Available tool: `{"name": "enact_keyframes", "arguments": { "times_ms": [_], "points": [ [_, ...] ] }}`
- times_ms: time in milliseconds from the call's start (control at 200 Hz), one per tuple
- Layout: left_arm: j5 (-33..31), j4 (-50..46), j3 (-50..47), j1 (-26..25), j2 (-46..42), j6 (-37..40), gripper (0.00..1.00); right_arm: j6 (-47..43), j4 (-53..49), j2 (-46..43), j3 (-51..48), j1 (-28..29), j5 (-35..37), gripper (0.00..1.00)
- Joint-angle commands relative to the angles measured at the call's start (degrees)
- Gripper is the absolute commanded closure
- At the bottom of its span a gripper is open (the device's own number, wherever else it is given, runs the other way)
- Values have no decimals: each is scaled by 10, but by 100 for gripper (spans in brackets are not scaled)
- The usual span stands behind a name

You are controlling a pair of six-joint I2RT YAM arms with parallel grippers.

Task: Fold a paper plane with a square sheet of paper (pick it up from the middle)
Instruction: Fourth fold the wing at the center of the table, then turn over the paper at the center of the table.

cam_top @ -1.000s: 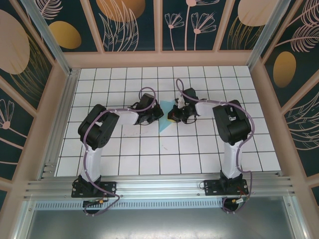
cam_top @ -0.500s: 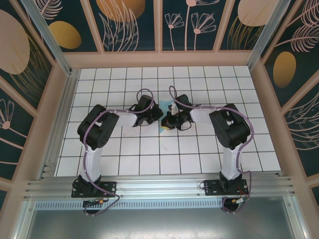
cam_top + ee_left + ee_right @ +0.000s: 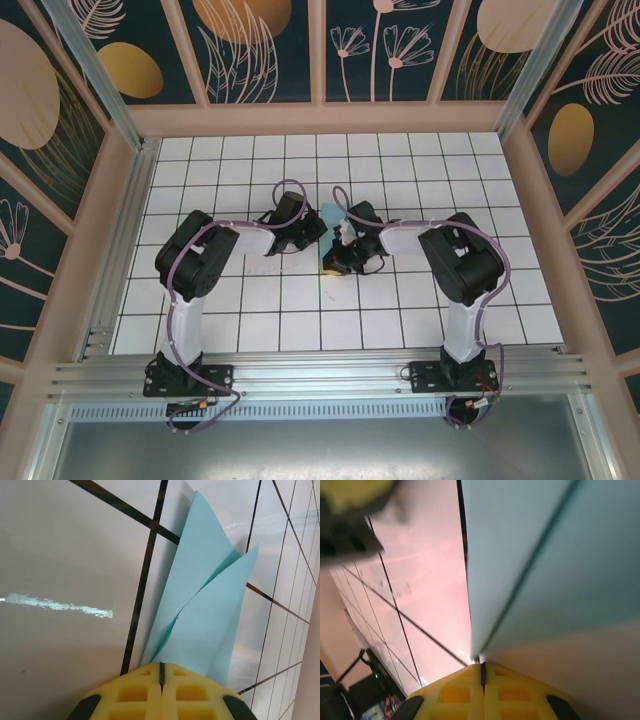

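Jaws both clamped: left gripper (image 3: 161,666) pinches paper (image 3: 210,600), right gripper (image 3: 482,666) nips its crease (grip likely, not certain). Paper mid-table between grippers, long axis running straight out from left jaws; both equally near.

The left gripper (image 3: 161,672) has its 2 yellow fingers (image 3: 135,695) pressed tight together, and the blue paper (image 3: 210,610) is pinched between them. The paper is folded. It spreads away from the fingers in 2 pointy flaps. Under it is the white table (image 3: 75,555), with dark lines crossing it.
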Motion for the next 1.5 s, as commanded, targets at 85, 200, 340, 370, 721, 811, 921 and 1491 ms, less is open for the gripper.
{"name": "enact_keyframes", "arguments": {
  "times_ms": [85, 200, 340, 370, 721, 811, 921, 1491],
  "points": [
    [11, -67, -21, -2, 4, 11, 100, -2, -39, -89, -15, -18, 19, 96],
    [33, -54, -7, -2, -35, 39, 90, 25, -8, -139, -34, -74, 64, 85],
    [45, -36, -8, -2, -86, 62, 75, 44, 25, -146, -51, -149, 111, 74],
    [41, -37, -11, -2, -97, 67, 72, 41, 30, -139, -46, -159, 111, 72],
    [5, -68, -61, -3, -133, 113, 60, -20, 46, -19, 53, -159, 64, 61],
    [23, -55, -63, -3, -125, 115, 63, -26, 54, 10, 79, -154, 35, 63],
    [26, -59, -61, -3, -117, 115, 65, -27, 62, 40, 106, -151, 30, 65],
    [-5, -89, -60, -3, -127, 109, 59, -30, 63, 137, 190, -144, -19, 77]
  ]
}}
